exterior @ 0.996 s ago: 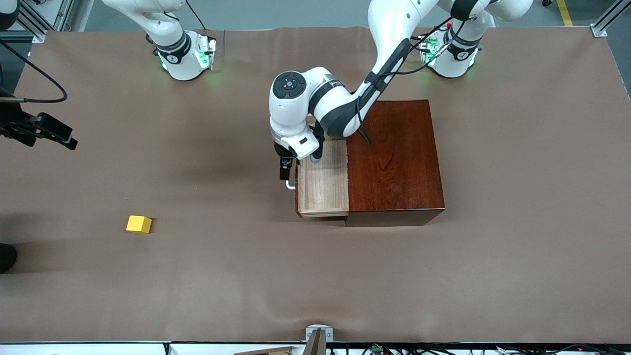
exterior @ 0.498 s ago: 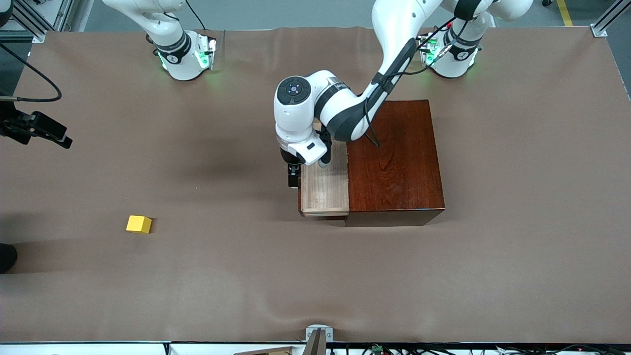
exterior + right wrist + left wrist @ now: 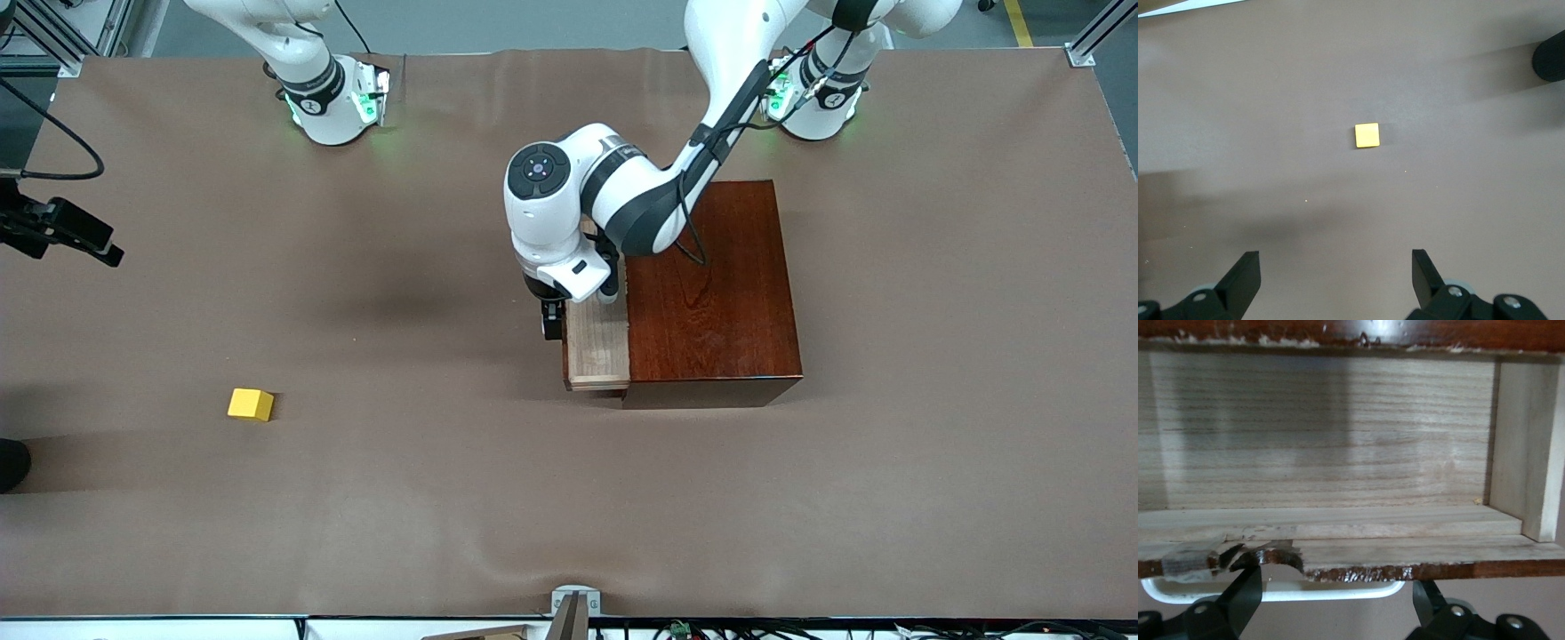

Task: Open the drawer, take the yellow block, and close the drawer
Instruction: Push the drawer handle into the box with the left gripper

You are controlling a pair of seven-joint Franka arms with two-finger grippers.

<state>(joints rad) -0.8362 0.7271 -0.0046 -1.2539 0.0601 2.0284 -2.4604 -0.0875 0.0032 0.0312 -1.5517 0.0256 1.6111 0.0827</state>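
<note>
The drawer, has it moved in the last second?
Yes. The drawer has slid farther into the dark wooden box, pushed by the left gripper; less tray shows.

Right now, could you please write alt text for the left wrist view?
The open left pincer stands at the white handle of the pale-wood drawer, one finger near its middle, the other just past its right end. The drawer looks empty, and the dark reddish-brown box borders it.

White glossy Franka arms with dark grey joint bands, black cables clipped along the left arm (image 3: 622, 191), green lights glowing at both bases, black fingers.
</note>
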